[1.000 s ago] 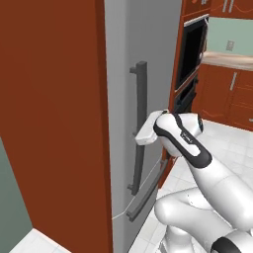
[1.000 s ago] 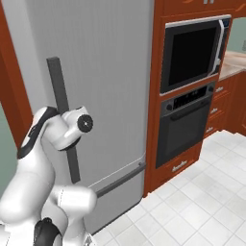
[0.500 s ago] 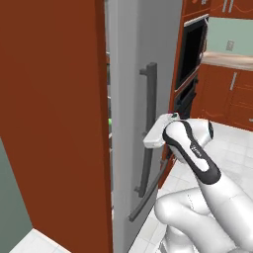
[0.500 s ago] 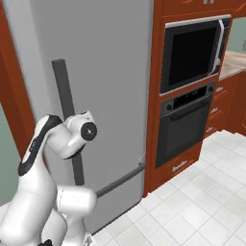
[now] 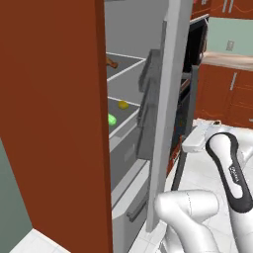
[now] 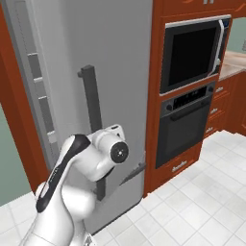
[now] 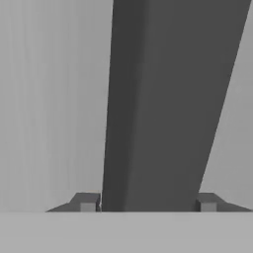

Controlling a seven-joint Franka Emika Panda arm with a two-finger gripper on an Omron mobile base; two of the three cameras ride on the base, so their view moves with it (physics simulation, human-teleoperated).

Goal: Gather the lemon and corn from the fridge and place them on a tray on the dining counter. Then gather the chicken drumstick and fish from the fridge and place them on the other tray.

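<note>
End effector (image 7: 147, 202) clamped on fridge door handle (image 7: 168, 99); fridge door (image 5: 165, 113) ajar

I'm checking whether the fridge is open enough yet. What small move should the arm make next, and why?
Probably keep pulling the dark vertical fridge handle outward. The gripper sits around it, and the grey fridge door stands only partly open, crowding the shelf with the yellow lemon and a green item.

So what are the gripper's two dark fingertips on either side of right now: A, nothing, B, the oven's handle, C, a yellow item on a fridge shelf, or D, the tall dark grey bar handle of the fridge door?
D: in the hand view the gripper straddles the tall dark grey bar handle of the swung-open grey fridge door.
</note>
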